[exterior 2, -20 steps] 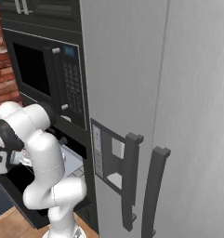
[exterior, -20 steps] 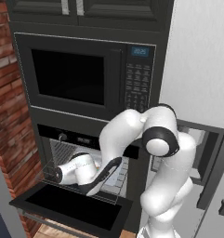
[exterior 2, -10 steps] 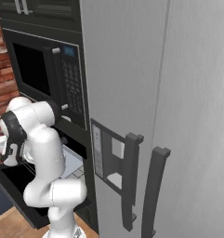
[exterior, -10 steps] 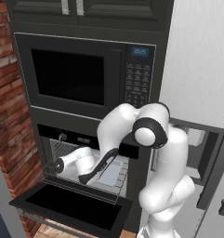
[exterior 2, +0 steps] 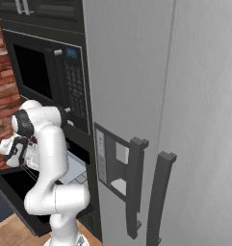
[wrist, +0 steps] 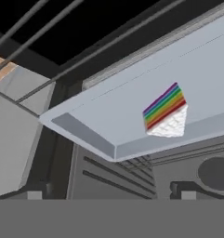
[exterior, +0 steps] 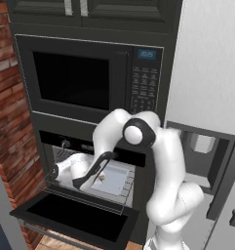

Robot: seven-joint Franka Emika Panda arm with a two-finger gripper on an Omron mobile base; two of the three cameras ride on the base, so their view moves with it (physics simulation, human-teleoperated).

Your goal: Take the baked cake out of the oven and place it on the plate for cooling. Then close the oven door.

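The oven stands open, with its oven door dropped flat in front. Inside, the baked cake, a small rainbow-striped wedge with a white top, rests on a pale grey tray on the rack. My gripper is at the left of the oven mouth, a short way left of the cake. In the rolled hand view the cake lies ahead and to the right on the tray, and my gripper is open, holding nothing. The plate is out of view.
A black built-in microwave sits directly above the oven. A brick wall closes the left side. A grey fridge with dark bar handles stands to the right. Rack wires run close to the hand.
The elbow has swung left and the hand has risen slightly towards the oven opening. The jaws have stayed open, and the cake and tray have not moved.
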